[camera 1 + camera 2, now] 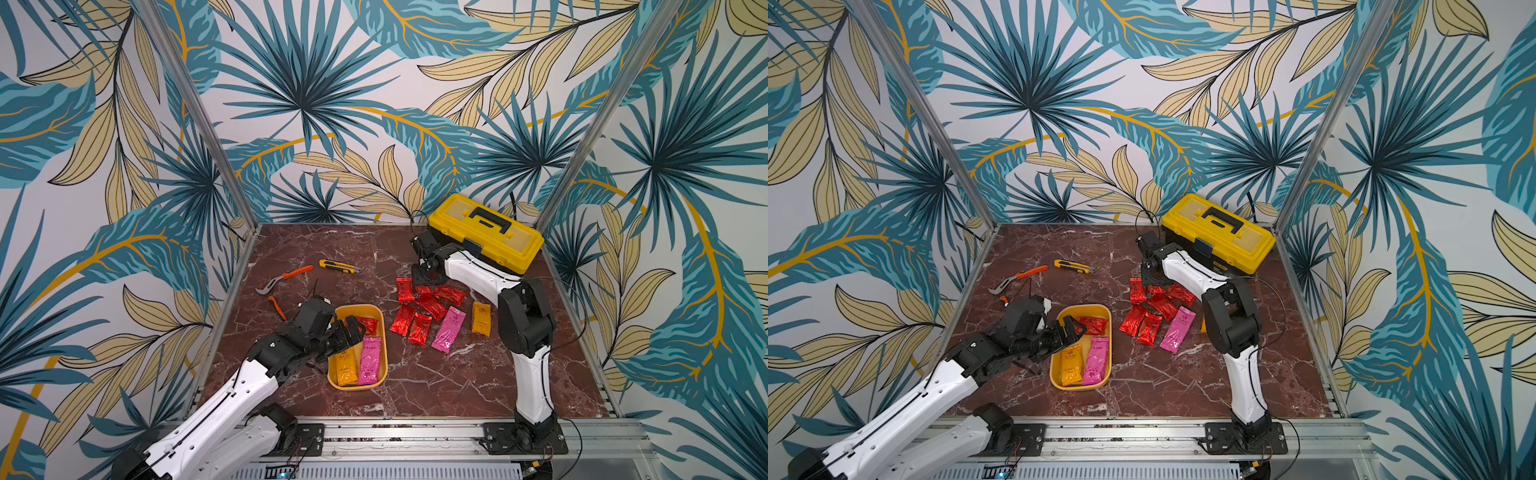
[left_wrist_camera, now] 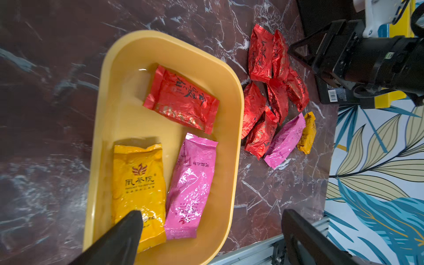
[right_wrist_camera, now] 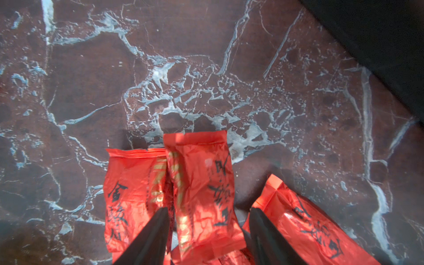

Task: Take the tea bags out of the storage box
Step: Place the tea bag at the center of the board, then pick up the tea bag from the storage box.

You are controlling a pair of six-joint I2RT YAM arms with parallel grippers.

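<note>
Yellow storage box (image 2: 107,110) holds three tea bags (image 2: 181,98) under your spread left claw (image 2: 211,214). Your right claw (image 3: 208,210) gapes astride another.

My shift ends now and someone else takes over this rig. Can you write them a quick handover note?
Claws: left claw open and empty, above the storage box; right claw open, low over the red sachet pile, holding nothing.
Done: that pile, a pink sachet and an orange-yellow sachet lie on the marble table.
Left: a red tea bag, an orange-yellow tea bag and a pink tea bag lie in the box.
</note>
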